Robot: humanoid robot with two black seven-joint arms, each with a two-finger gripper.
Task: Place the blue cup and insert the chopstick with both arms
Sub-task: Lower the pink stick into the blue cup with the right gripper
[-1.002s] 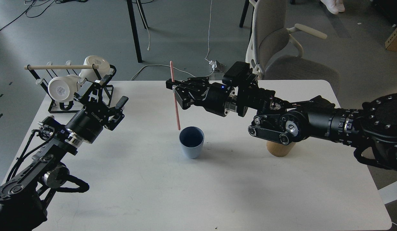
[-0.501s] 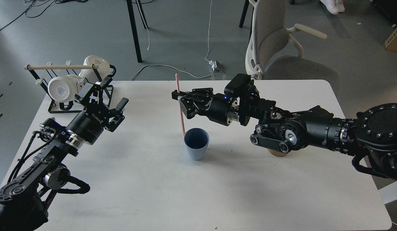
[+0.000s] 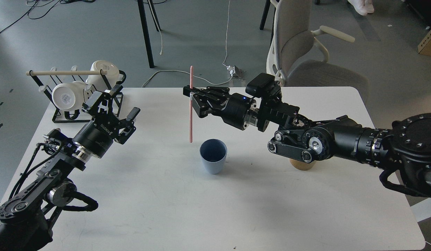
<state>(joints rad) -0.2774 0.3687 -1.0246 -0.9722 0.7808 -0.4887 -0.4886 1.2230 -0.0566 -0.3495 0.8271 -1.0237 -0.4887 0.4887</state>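
Observation:
The pale blue cup [image 3: 213, 156] stands upright on the white table [image 3: 215, 209] near its middle. My right gripper [image 3: 191, 98] is shut on the pink-red chopstick [image 3: 191, 118], which hangs almost upright. Its lower tip is a little left of the cup's rim and outside the cup. My left gripper [image 3: 112, 101] is open and empty at the left of the table, well apart from the cup.
A black rack [image 3: 67, 115] with white mugs [image 3: 65, 97] and a wooden rod stands at the table's back left, just behind my left gripper. A tan bamboo holder [image 3: 301, 164] sits partly hidden under my right arm. A grey chair [image 3: 299, 52] stands behind the table.
My right gripper lifted the chopstick back up and left after dipping toward the cup's rim. The cup has shifted slightly right since the earliest frame. The left arm barely moved.

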